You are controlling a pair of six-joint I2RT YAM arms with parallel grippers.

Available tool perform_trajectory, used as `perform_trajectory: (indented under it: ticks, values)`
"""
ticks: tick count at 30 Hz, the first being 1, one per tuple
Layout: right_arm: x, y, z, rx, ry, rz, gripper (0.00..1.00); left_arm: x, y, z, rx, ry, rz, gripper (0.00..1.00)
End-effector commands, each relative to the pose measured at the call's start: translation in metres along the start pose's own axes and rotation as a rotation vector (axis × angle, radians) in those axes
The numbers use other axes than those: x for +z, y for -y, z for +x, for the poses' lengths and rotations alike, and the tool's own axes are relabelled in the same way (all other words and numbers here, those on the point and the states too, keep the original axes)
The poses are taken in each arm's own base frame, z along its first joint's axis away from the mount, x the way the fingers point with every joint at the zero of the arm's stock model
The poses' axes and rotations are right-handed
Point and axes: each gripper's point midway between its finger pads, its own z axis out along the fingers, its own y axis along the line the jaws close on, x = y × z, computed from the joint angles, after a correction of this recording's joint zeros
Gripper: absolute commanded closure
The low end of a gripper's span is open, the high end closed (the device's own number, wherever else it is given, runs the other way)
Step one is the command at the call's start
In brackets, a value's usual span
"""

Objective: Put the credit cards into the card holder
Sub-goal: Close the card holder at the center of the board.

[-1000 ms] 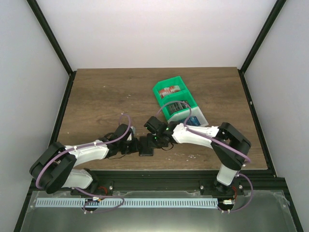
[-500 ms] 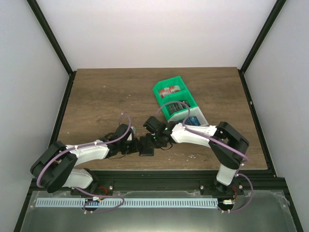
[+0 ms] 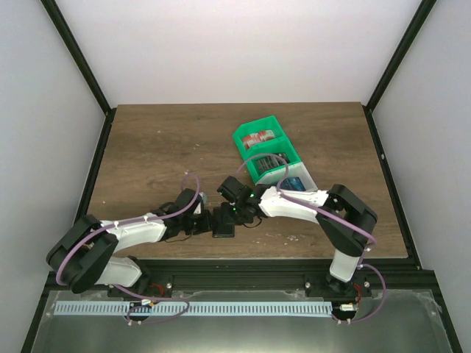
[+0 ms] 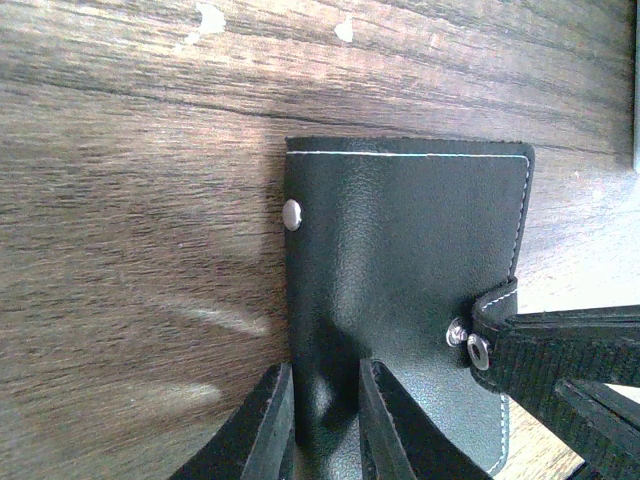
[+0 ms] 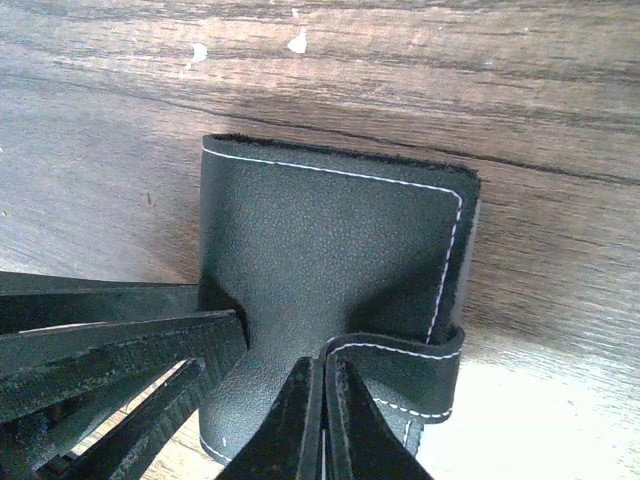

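The black card holder [image 3: 223, 225] lies closed on the wood near the table's front edge. My left gripper [image 3: 210, 219] is shut on its left edge, and the left wrist view shows the jaws pinching a fold of the leather [image 4: 325, 385]. My right gripper [image 3: 234, 214] is shut on the holder's snap strap [image 5: 420, 372], which is lifted off the front with both snap halves bare [image 4: 292, 213]. A bit of bright blue in the white bin [image 3: 295, 182] looks like the credit cards. The holder's lining is hidden.
A green bin [image 3: 265, 149] with small items stands behind the right arm, and the white bin [image 3: 306, 181] adjoins it on the near side. The table's front edge [image 3: 243, 257] runs just below the holder. Black frame posts stand at the table's sides.
The right arm has edged slightly to the left. The holder and the left gripper have stayed in place.
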Motion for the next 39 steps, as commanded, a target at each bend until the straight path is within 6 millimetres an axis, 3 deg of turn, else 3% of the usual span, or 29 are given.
perform_trajectory:
  ticks: [1, 18, 39]
  values:
    - [0.007, -0.006, -0.006, 0.007, -0.001, -0.009, 0.99, 0.003, -0.002, 0.009, -0.008, -0.034, 0.012, 0.8]
    - [0.014, 0.014, -0.006, 0.013, 0.002, 0.101, 0.99, 0.004, -0.003, 0.01, -0.009, -0.036, 0.008, 0.8]
    - [0.035, 0.035, 0.013, 0.018, -0.077, 0.183, 0.99, 0.005, -0.004, 0.01, -0.01, -0.033, 0.008, 0.8]
